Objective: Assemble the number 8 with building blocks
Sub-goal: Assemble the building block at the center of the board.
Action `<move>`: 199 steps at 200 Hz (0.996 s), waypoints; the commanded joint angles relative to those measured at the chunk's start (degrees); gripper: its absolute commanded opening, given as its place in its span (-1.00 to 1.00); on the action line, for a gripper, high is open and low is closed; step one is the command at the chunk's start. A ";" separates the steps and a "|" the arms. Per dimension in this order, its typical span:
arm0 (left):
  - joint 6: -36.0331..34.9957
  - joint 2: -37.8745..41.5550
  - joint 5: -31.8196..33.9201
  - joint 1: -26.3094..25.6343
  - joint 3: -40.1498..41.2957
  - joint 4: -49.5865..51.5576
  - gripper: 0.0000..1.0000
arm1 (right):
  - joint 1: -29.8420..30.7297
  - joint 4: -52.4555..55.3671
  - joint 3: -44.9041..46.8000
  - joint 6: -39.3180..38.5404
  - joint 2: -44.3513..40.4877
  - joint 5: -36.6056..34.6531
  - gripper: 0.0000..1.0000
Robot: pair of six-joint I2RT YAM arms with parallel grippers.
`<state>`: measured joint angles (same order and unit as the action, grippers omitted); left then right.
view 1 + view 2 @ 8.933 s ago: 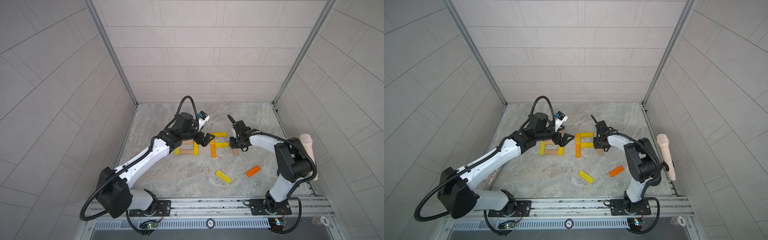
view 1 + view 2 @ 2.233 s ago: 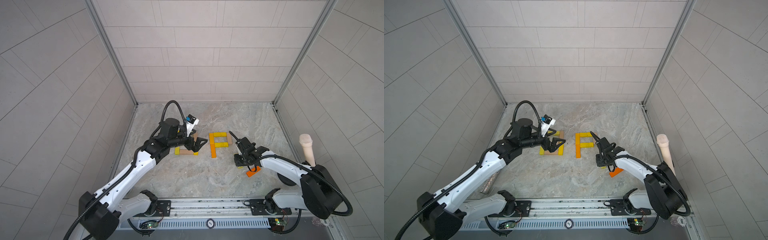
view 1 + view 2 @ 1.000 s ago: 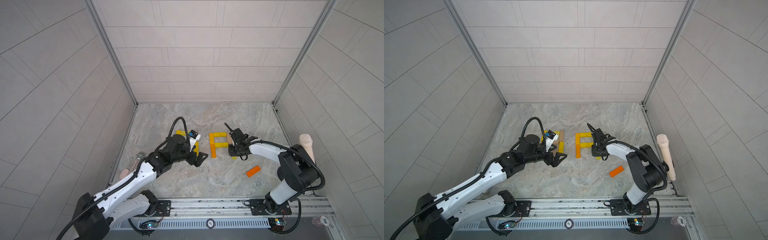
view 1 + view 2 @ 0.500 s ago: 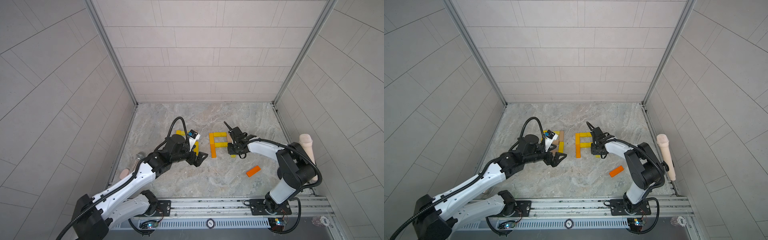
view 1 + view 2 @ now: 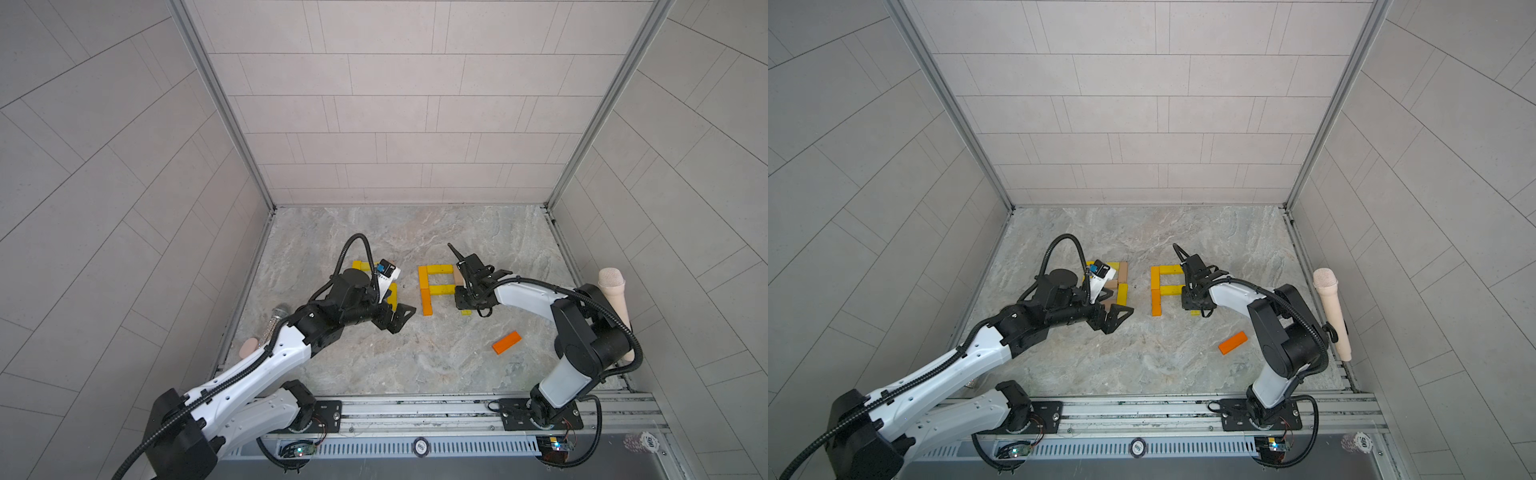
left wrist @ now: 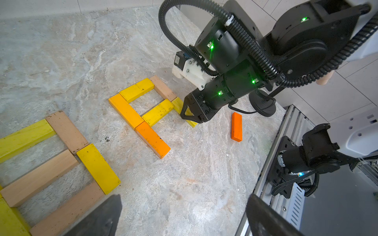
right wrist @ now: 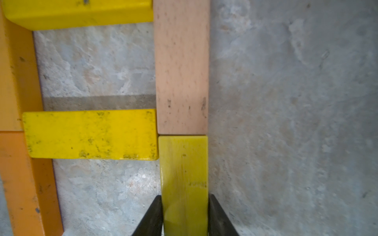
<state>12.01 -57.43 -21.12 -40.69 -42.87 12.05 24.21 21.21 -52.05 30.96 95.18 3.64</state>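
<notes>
— Tabletop (image 5: pixel 415 361) first: what stands on that marbled slab?
— Two arms reach in from the rail (image 5: pixel 415 409) at the near edge. The left arm (image 5: pixel 257 365) stretches toward the middle; the right arm (image 5: pixel 528 297) bends inward from its own side.
— And the microphones?
— A beige microphone (image 5: pixel 615 307) stands tilted at the tabletop's right edge; a glittery silver microphone (image 5: pixel 276 318) lies at the left edge, beside the left arm.
— Where are the building blocks (image 6: pixel 152 140)?
— Most sit in two figures side by side. The left-hand figure (image 6: pixel 38 177) is partly hidden by the left arm in both top views. The unfinished number 8 (image 5: pixel 424 291) lies to its right, near the centre, six bars in it.
— The grippers?
— The left gripper (image 5: pixel 401 321) hovers just in front of the left-hand figure, jaws spread wide and empty. The right gripper (image 7: pixel 185 196) is down at the number 8's lower right side, jaws clamped against the long sides of a yellow bar (image 7: pixel 184 163) lying flat.
— How does that bar sit?
— End to end with the tan bar (image 7: pixel 182 67), touching it, its corner meeting the middle yellow bar (image 7: pixel 92 134). One loose orange bar (image 5: pixel 506 342) lies apart, nearer the rail.
</notes>
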 commanded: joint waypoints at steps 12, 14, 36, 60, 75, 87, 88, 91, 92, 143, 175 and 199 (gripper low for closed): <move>-0.04 0.98 0.37 -0.27 0.07 -1.51 1.00 | -0.25 0.54 0.63 0.78 -0.26 -0.23 -0.27; -0.05 0.93 0.38 -0.27 0.03 -1.51 1.00 | -0.29 0.57 0.59 0.77 -0.25 -0.24 -0.26; -0.04 0.97 0.37 -0.34 0.00 -1.51 1.00 | -0.21 0.67 0.58 0.81 -0.26 -0.30 -0.27; 0.03 0.92 0.29 -0.27 -0.02 -1.49 1.00 | -0.21 0.59 0.58 0.99 -0.32 -0.30 -0.26; 0.08 1.02 0.17 -0.27 0.07 -1.50 1.00 | -0.23 0.59 0.63 1.11 -0.44 -0.30 -0.18; 0.03 1.17 0.18 -0.27 0.01 -1.44 1.00 | -0.22 0.67 0.60 1.20 -0.77 -0.37 -0.13; 0.05 1.17 0.19 -0.27 0.01 -1.47 1.00 | -0.21 0.71 0.62 1.21 -0.82 -0.38 -0.12; 0.06 1.10 0.15 -0.27 0.02 -1.50 1.00 | -0.23 0.75 0.57 1.27 -0.98 -0.39 -0.10; 0.09 1.10 0.18 -0.27 0.00 -1.51 1.00 | -0.22 0.76 0.56 1.28 -1.06 -0.39 -0.10; -0.10 1.48 0.21 -0.27 -0.72 -0.51 1.00 | -0.04 2.57 2.77 2.42 -7.94 -0.39 0.19; -0.75 2.24 0.40 -0.27 -1.72 1.00 1.00 | -0.07 5.46 7.37 5.36 -16.77 -2.49 0.37; -1.76 2.11 0.43 -0.27 -3.16 2.37 1.00 | -0.21 11.01 10.26 8.94 -23.44 -6.89 0.40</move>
<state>11.77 -56.31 -21.08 -40.69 -43.16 13.19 24.21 25.32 -44.23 35.27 76.97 2.04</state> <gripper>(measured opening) 0.999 0.692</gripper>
